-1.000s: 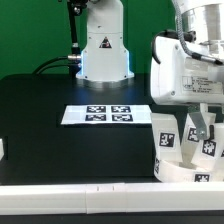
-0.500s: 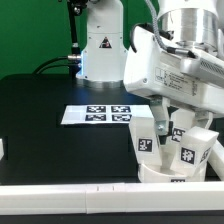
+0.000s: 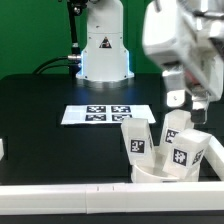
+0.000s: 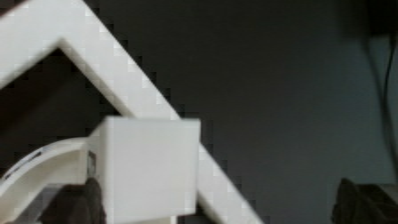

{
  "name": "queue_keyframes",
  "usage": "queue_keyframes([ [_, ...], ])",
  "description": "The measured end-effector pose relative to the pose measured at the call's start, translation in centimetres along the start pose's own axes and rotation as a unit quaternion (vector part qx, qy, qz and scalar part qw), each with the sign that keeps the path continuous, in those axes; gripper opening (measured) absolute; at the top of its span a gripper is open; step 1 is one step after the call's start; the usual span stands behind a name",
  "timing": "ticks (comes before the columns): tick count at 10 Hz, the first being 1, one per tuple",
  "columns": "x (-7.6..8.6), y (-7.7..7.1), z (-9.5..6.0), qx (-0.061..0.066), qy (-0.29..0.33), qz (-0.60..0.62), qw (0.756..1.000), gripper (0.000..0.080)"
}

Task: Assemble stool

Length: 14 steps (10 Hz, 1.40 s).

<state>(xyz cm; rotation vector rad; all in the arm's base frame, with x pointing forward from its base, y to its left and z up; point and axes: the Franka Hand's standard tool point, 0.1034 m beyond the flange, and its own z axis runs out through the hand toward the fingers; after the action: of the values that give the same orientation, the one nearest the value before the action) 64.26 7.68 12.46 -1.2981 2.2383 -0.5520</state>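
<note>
The white stool stands upside down at the front on the exterior view's right. Its round seat point(image 3: 150, 173) lies flat with three tagged legs point(image 3: 136, 138) point(image 3: 187, 152) point(image 3: 175, 125) sticking up from it. My gripper point(image 3: 187, 102) hangs just above the legs, open and empty. In the wrist view my gripper point(image 4: 217, 205) has its dark fingers point(image 4: 71, 203) wide apart. The blocky end of one leg point(image 4: 143, 165) stands close to one of them, and the seat's curved rim point(image 4: 32, 172) shows beside it.
The marker board point(image 3: 105, 114) lies mid-table. The robot base point(image 3: 103, 50) stands at the back. A white rail point(image 3: 60, 190) runs along the table's front edge, and white rails point(image 4: 107, 75) also cross the wrist view. A small white piece point(image 3: 2, 148) sits at the left edge.
The stool has shifted toward the exterior view's left. My gripper has risen off the legs and now hangs above them.
</note>
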Motion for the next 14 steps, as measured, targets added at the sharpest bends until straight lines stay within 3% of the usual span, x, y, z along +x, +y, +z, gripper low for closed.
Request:
queue_keyframes([
  [1,-0.7,-0.5,-0.3,0.003,-0.007,-0.077,0.997,0.0649],
  [5,0.0,-1.4,-0.1,0.012,0.003,-0.24,0.971,0.0649],
  [7,-0.8,-3.3,-0.3,0.016,-0.01,-0.392,0.92,0.0649],
  [9,-1.7,-2.9,0.0,0.009,-0.022,-0.516,0.856,0.0649],
  [10,-1.5,-2.6,-0.3,0.022,-0.007,-0.535,0.845,0.0649],
  [12,-1.0,-2.6,0.0,0.021,-0.002,-0.583,0.812,0.0649],
  [13,-1.1,-2.7,0.1,0.02,-0.004,-0.619,0.785,0.0649],
  [14,-0.9,-3.2,0.1,0.009,-0.02,-0.642,0.766,0.0649],
])
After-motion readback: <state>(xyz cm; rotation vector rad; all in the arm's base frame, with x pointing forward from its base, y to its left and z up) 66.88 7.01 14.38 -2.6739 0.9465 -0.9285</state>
